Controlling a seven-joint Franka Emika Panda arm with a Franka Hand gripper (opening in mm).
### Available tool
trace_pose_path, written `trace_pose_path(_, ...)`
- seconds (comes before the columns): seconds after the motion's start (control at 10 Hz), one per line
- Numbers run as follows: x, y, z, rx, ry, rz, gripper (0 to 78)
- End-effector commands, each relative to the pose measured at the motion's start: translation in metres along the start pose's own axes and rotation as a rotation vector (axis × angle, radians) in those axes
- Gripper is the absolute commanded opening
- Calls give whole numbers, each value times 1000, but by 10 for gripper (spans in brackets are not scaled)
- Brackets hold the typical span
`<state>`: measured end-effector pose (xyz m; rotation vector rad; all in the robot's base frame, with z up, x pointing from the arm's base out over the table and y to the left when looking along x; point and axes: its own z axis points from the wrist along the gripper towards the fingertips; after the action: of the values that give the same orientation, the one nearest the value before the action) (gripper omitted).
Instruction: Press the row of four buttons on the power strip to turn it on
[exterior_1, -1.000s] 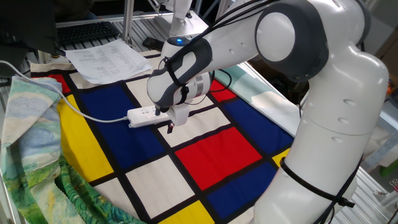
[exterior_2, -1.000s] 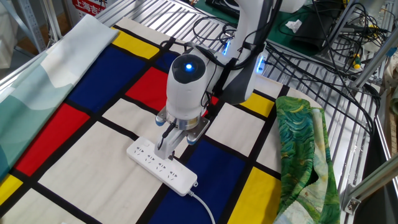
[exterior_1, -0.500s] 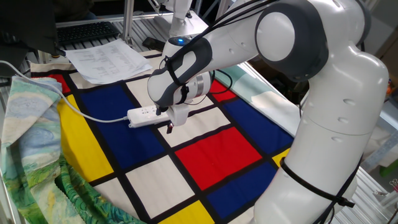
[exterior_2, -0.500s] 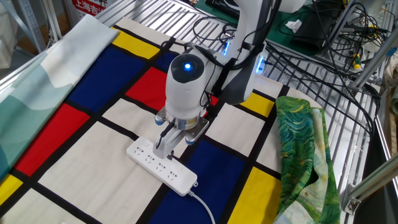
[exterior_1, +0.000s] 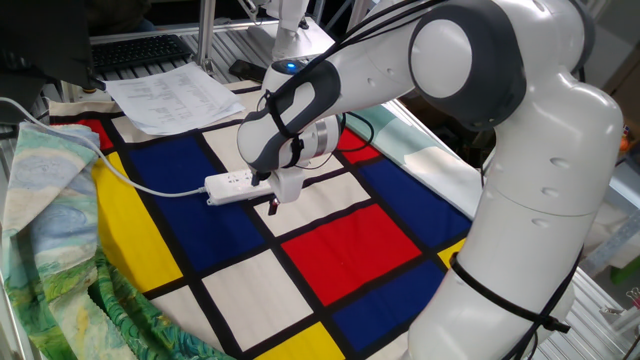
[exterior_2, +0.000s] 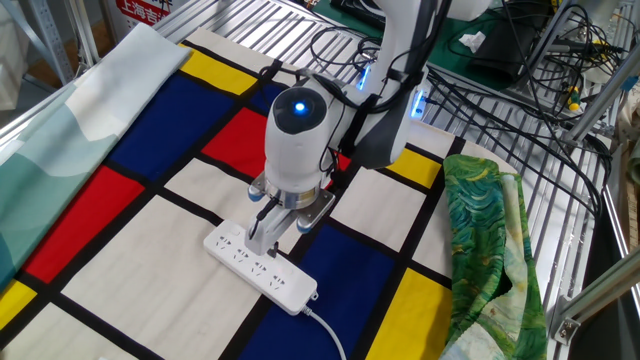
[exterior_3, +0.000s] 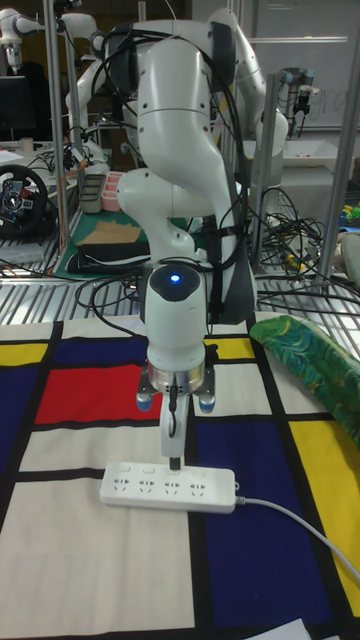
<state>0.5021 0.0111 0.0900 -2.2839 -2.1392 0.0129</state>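
Observation:
The white power strip (exterior_3: 170, 489) lies flat on the colour-block cloth, also seen as the power strip (exterior_1: 230, 184) and the power strip (exterior_2: 262, 268). Its row of four buttons (exterior_3: 150, 469) runs along the far edge of the top face, small and faint. My gripper (exterior_3: 175, 460) points straight down, its two fingers spread wide apart with one narrow bar between them. The dark tip touches the strip's far edge at the button row, near the middle of the strip. From the other side, my gripper (exterior_2: 258, 238) stands on the strip. My gripper (exterior_1: 273, 203) is partly hidden by the wrist.
The strip's white cable (exterior_1: 120, 172) trails off to the left; the same cable (exterior_3: 295, 526) leaves the strip's right end. A green patterned cloth (exterior_2: 485, 240) lies bunched at the table's side. Papers (exterior_1: 175, 95) sit at the back. Metal racking and loose wires (exterior_2: 500, 90) surround the table.
The hand has stayed in place at the strip. The strip itself has not moved.

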Motion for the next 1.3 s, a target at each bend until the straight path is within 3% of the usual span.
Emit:
trace_pose_path(0.1, -2, 1, 0, -3, 0, -18, 774)
trace_pose_path(1.3, -9, 1, 10, -3, 18, -27, 774)
